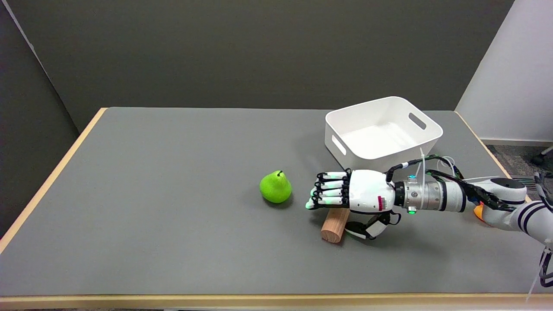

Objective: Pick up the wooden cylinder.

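Wooden cylinder lying on its side on the grey worktop, right of centre and toward the near edge. Long axis running from the near-left up toward the far-right; flat round end face turned toward the camera and slightly left, far end hidden under the hand. Pale tan wood, smooth, matte, with a faint reddish tint along the curved side and a lighter disc at the cut end.

Right hand directly over the cylinder's far part, palm down, white glossy shell on the back with a small barcode label, black segmented fingers with white tips stretched out leftward and held side by side above the cylinder. Thumb curled low just right of the cylinder, close to its side; contact there impossible to tell. Spread wide, nothing gripped. Metallic wrist collar with green lights, black cables looped over the white forearm reaching in from the lower right.

Green pear standing upright just left of the fingertips, smooth and shiny, short dark stem on top, apart from the cylinder. White plastic bin behind the hand toward the far right, rounded corners, slot handles in the walls, glossy inside. Small orange object partly hidden behind the forearm. Worktop surface matte grey with a light wooden edging.
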{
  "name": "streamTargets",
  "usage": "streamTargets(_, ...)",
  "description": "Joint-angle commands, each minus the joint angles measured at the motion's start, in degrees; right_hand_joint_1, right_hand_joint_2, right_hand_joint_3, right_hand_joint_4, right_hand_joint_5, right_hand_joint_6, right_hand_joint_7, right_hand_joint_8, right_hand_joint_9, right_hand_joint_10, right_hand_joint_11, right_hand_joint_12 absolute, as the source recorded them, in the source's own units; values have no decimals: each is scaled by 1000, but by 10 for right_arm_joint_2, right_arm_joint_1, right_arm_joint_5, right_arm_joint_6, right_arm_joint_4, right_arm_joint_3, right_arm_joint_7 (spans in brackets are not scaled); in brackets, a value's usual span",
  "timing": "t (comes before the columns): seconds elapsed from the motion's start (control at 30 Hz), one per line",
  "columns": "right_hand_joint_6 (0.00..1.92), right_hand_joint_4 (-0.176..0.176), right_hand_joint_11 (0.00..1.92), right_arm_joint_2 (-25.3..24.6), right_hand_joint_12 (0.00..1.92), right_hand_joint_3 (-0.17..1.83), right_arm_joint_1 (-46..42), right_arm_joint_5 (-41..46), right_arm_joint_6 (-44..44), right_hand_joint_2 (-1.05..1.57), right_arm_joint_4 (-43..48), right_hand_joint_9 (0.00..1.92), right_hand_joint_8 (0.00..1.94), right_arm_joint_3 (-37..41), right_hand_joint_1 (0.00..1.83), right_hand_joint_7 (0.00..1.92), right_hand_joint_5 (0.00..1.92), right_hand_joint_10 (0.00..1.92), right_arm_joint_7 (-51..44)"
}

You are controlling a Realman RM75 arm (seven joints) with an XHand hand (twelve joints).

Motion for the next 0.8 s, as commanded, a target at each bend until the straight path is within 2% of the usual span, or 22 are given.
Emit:
streamTargets(0.03, 588, -77, 85, -8, 1082, 1010, 3, -1, -6, 710, 0, 260, 530, -3, 910, 386, 222, 681, 0)
streamTargets(0.7, 620, -76, 90, -24, 1108, 1012, 1, -9, -21, 713, -21, 276, 537, -4, 918, 393, 226, 702, 0)
streamTargets(0.8, 705, -73, 109, -24, 1129, 997, 2, -7, -22, 727, -21, 298, 567, -3, 930, 428, 247, 717, 0)
